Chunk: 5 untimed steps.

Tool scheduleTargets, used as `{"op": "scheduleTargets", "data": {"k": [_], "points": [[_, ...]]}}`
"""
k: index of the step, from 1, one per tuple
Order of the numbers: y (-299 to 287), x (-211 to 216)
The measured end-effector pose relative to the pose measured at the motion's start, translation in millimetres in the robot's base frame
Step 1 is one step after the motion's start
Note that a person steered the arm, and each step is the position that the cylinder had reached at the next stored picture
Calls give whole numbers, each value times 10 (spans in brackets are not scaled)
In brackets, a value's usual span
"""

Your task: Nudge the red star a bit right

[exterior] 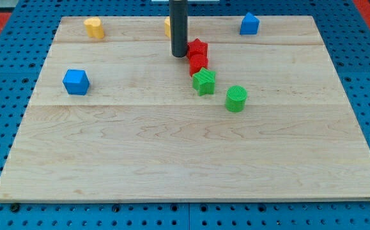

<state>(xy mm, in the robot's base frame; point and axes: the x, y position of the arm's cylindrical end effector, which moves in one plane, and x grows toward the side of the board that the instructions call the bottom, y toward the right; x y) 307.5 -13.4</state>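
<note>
The red star (199,48) lies on the wooden board (172,147) near the view's top centre. My tip (179,55) stands just left of the red star, touching or nearly touching it. A second red block (199,64) sits right below the star, against it. A green star (204,82) lies just below that red block. A green cylinder (236,98) sits lower right of the green star.
A blue cube (76,82) is at the view's left. A yellow block (94,27) is at the top left. Another yellow block (167,25) is partly hidden behind the rod. A blue block (249,24) is at the top right.
</note>
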Motion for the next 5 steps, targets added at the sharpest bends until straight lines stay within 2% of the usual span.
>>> {"op": "scheduleTargets", "data": {"k": [4, 5], "points": [[2, 3], [-324, 169]]}}
